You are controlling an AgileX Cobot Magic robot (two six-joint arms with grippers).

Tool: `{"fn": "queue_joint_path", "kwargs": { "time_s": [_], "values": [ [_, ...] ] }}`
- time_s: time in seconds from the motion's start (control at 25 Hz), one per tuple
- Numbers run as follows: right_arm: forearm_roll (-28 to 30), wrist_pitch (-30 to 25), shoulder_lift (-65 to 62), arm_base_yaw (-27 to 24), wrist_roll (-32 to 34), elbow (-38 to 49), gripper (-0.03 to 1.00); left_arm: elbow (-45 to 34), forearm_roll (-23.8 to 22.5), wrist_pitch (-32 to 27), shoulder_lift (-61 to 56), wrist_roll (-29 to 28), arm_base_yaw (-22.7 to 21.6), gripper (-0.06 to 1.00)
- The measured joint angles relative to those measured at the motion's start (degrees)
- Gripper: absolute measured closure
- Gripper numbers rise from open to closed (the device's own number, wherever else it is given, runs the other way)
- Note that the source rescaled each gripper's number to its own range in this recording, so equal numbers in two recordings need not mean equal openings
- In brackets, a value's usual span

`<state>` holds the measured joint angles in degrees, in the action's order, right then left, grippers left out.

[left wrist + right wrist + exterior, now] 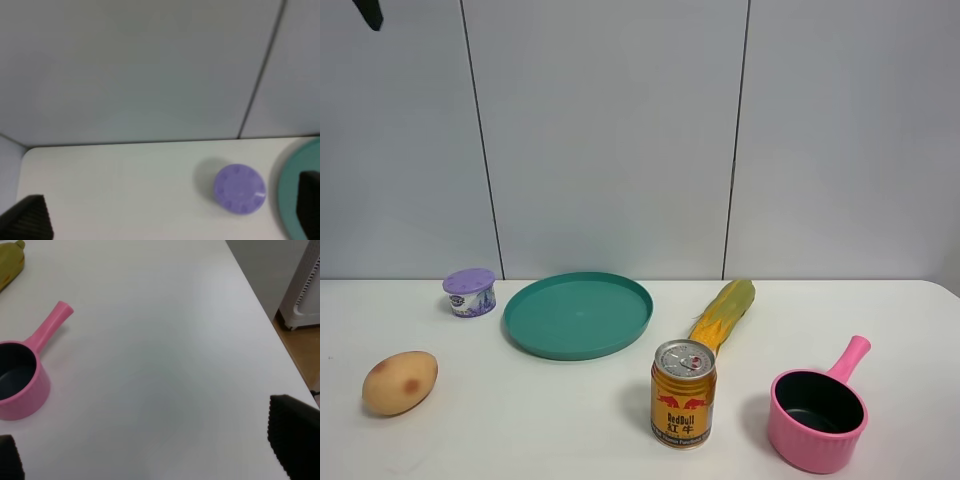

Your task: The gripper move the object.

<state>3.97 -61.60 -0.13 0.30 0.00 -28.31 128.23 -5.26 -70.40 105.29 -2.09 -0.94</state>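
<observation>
The pink saucepan (817,419) stands upright on the white desk (570,420) near its front right corner, its dark interior facing up and its straight handle (850,357) angled away toward the wall and to the right. Nothing touches it. Left of it, with a gap between them, a gold Red Bull can (683,393) stands upright; just behind the can lies a yellow-green corn cob (724,312), pointing diagonally toward the wall. A teal round plate (578,314) rests flat near the middle of the desk, and a small cup with a purple lid (470,292) sits beside its left edge. A potato (400,382) lies well apart at the front left. In the right wrist view, the saucepan (20,380) appears beside the end of the corn cob (11,262), and the right claw (150,460) shows only its two dark fingertips (292,437) at opposite edges, set wide apart over bare desk and holding nothing. In the left wrist view, the left claw (170,220) likewise spreads wide, one fingertip (30,220) at each side, hovering above the purple-lidded cup (239,189) and the plate rim (287,192), gripping nothing.
</observation>
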Motion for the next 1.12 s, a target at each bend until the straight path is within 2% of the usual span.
{"fn": "queue_joint_path", "kwargs": {
  "time_s": [0.12, 0.28, 0.6, 0.76, 0.96, 1.12],
  "values": [
    [0.0, 0.0, 0.0, 0.0, 0.0, 0.0, -0.03, -8.2, 0.1, 0.2, -5.9, 0.9, -2.7, -0.05],
    [0.0, 0.0, 0.0, 0.0, 0.0, 0.0, -0.03, -24.0, 0.1, 0.5, -17.4, 2.9, -5.2, -0.05],
    [0.0, 0.0, 0.0, 0.0, 0.0, 0.0, -0.03, -58.7, 0.1, 0.6, -52.4, 3.6, -5.8, -0.05],
    [0.0, 0.0, 0.0, 0.0, 0.0, 0.0, -0.03, -72.9, 0.1, 0.4, -72.9, 2.9, -5.8, -0.05],
    [0.0, 0.0, 0.0, 0.0, 0.0, 0.0, -0.03, -82.6, -0.3, 0.4, -94.7, 2.5, -5.8, -0.05],
    [0.0, 0.0, 0.0, 0.0, 0.0, 0.0, -0.03, -85.9, -0.4, 0.0, -104.7, 2.5, -5.8, -0.05]
  ]
}}
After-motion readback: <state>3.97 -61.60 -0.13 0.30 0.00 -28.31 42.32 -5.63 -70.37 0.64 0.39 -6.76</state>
